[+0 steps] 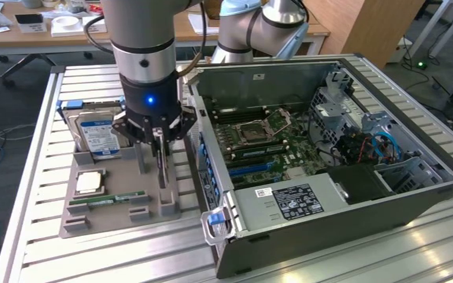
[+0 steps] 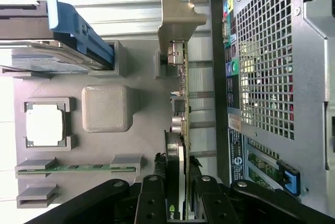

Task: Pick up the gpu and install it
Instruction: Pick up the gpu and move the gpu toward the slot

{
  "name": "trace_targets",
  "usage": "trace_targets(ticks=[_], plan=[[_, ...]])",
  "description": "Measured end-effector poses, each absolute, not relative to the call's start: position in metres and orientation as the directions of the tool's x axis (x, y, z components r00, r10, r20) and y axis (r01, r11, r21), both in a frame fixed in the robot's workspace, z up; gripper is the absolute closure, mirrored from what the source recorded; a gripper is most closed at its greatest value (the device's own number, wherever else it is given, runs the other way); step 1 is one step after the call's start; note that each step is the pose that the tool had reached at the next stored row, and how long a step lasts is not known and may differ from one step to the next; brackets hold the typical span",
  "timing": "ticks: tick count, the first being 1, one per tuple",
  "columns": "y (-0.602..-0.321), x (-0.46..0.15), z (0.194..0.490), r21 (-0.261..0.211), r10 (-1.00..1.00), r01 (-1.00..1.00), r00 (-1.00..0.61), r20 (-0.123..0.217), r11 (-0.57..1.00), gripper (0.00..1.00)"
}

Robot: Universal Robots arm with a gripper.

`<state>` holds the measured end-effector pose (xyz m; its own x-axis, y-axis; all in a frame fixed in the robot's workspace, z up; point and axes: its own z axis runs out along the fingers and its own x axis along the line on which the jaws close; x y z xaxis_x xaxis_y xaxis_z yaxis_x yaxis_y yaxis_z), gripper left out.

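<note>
A: What sits at the exterior view's left?
B: A grey tray (image 1: 112, 221) with a hard drive (image 1: 97, 132), a processor chip (image 1: 89, 181) and a memory stick (image 1: 108, 200).
A: And the gpu?
B: The gpu (image 1: 163, 168) is held up on edge above the tray's right side, just beside the open computer case (image 1: 329, 147). The gripper (image 1: 157, 140) is over it, fingers (image 2: 154, 203) clamped on its two flat faces.
A: How will it handle?
B: Light and stiff, I judge, but fragile: a thin board with small parts. It is best held by the flat faces, clear of the metal bracket (image 2: 178, 12).
</note>
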<state>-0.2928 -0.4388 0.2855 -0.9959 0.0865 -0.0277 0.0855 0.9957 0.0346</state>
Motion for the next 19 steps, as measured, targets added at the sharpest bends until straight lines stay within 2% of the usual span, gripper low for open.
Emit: trace_targets(ticks=[19], plan=[[-0.439,-0.293,0.325,0.035,0.086,0.085,-0.996,-0.028,0.996,0.73]])
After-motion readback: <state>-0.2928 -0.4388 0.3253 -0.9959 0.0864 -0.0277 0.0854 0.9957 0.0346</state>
